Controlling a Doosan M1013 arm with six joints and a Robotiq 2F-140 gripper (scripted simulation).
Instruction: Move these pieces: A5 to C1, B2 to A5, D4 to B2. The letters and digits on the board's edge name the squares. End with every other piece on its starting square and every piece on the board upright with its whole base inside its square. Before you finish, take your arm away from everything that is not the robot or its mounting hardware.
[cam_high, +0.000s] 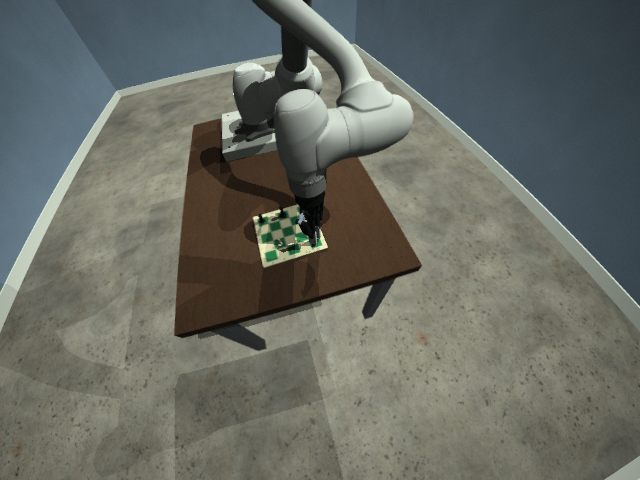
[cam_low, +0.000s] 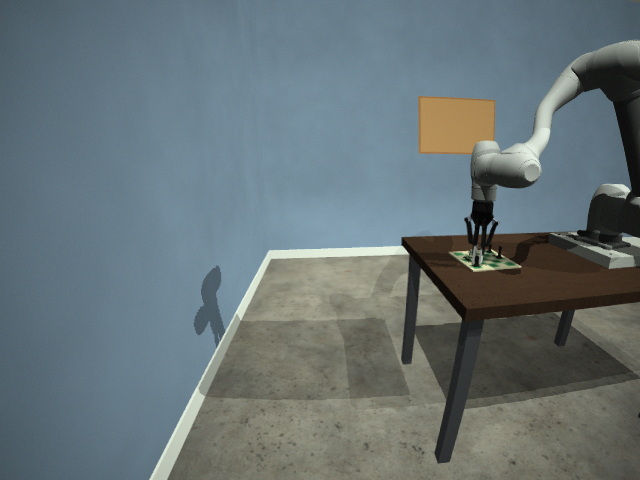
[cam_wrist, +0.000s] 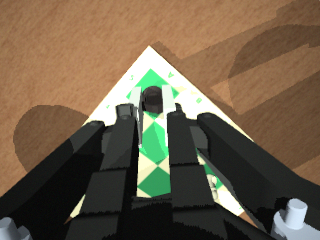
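A small green-and-cream chessboard (cam_high: 289, 235) lies on the brown table. My gripper (cam_high: 312, 235) is down over the board's right side, near a corner, and is shut on a dark chess piece (cam_wrist: 152, 98). In the wrist view the piece's round top shows between the fingertips, just inside the board's corner (cam_wrist: 151, 60). I cannot tell whether its base touches the board. Two dark pieces (cam_high: 262, 217) (cam_high: 281, 211) stand at the board's far edge. Small pieces (cam_high: 286, 245) sit near the front middle; they are too small to tell if upright. The gripper (cam_low: 476, 255) also shows in the exterior view.
The arm's grey base plate (cam_high: 247, 135) is at the table's far end. The table's front edge (cam_high: 299, 304) is a short way beyond the board. An orange panel (cam_low: 456, 125) hangs on the wall.
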